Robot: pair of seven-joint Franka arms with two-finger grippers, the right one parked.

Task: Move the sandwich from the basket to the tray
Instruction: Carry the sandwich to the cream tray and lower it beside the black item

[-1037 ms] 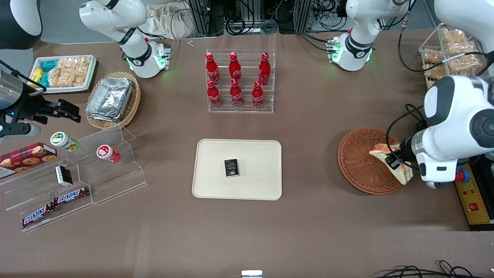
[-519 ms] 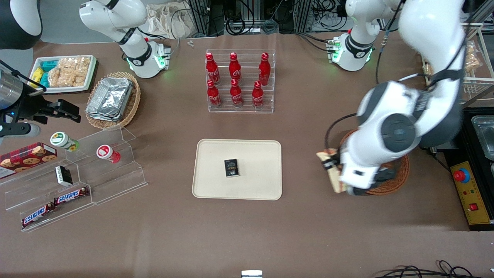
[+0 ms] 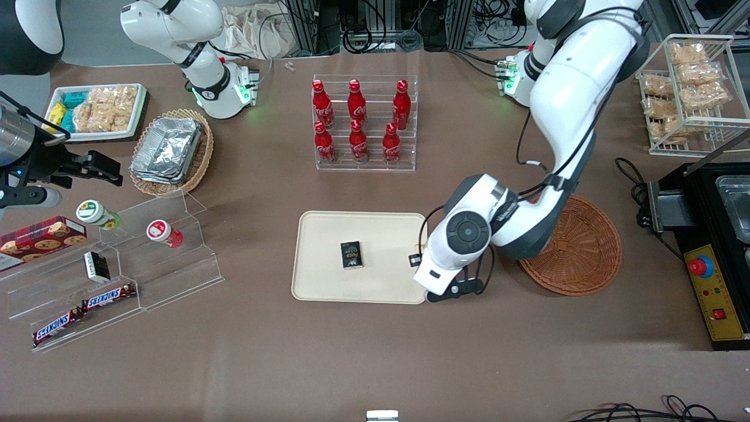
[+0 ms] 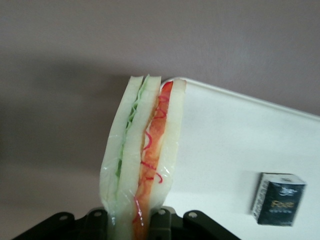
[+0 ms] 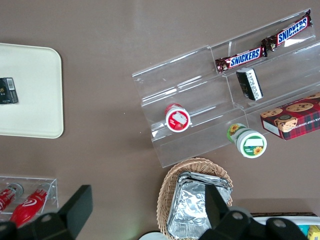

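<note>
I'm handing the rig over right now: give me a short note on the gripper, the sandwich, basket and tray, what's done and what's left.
Gripper: shut on the sandwich, held above the tray's edge nearest the basket.
Basket: no sandwich in it.
Tray: holds only a small dark box near its middle.
Done: sandwich picked out and carried to the tray's edge.
Left: move in over bare tray, lower, release, withdraw.

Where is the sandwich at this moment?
The sandwich is out of the basket, held in the claw over the tray edge nearest the basket. The small black box lies farther in on the tray.
</note>
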